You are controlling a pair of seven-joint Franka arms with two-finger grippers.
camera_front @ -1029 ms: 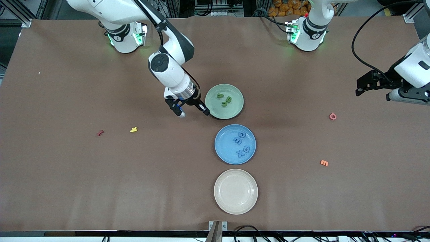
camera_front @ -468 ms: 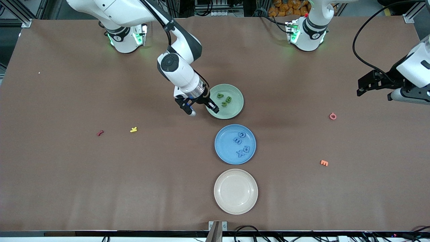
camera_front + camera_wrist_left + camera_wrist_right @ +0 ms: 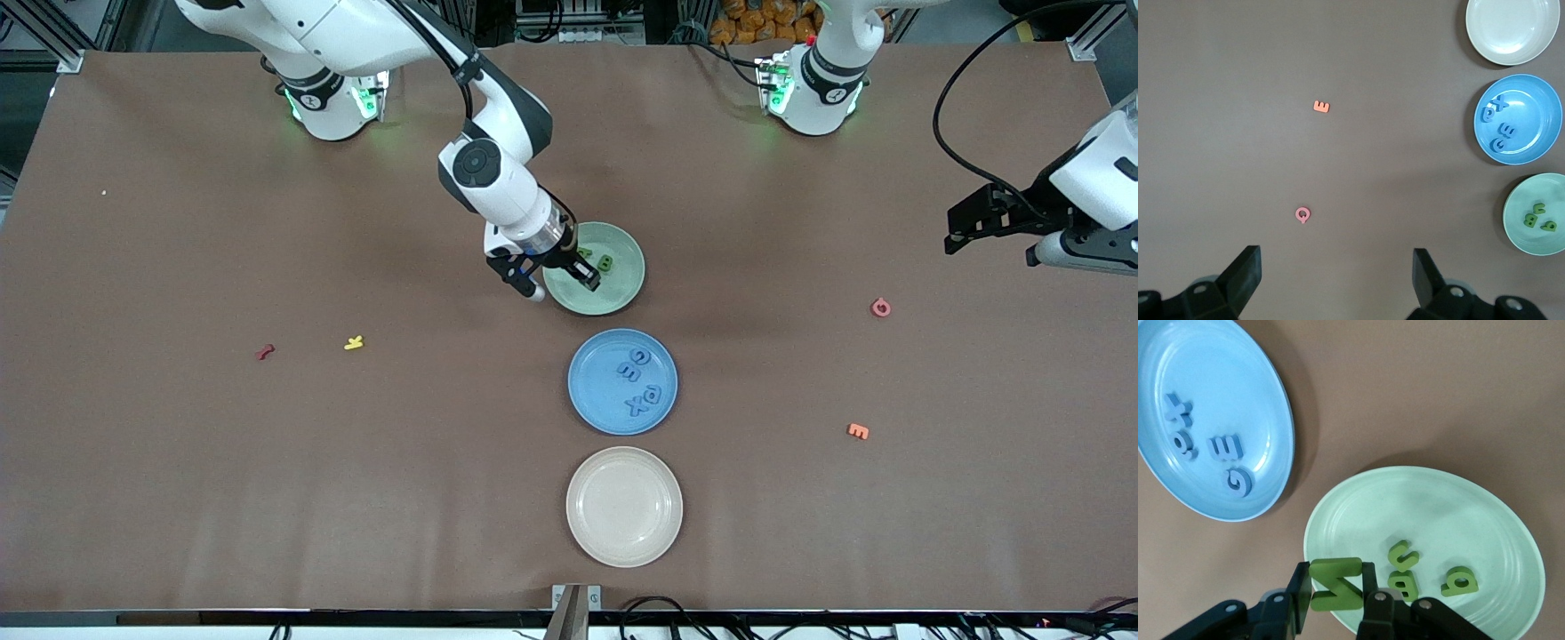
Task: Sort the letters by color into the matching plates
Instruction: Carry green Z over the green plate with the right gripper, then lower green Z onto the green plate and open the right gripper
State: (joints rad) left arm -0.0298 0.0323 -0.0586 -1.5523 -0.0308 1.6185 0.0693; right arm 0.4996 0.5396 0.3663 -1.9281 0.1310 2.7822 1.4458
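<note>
A small dark green foam letter N is held pinched in the right gripper directly over the round pale green plate, beside three green letters lying in it. The left gripper waits wide open toward the left arm's end of the table, well apart from that plate.

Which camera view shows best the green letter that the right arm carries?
The right wrist view: the green letter sits clamped between the right gripper jaws over the pale green plate. In the front view the gripper hides it. The left wrist view shows only the plate, not this letter.
</note>
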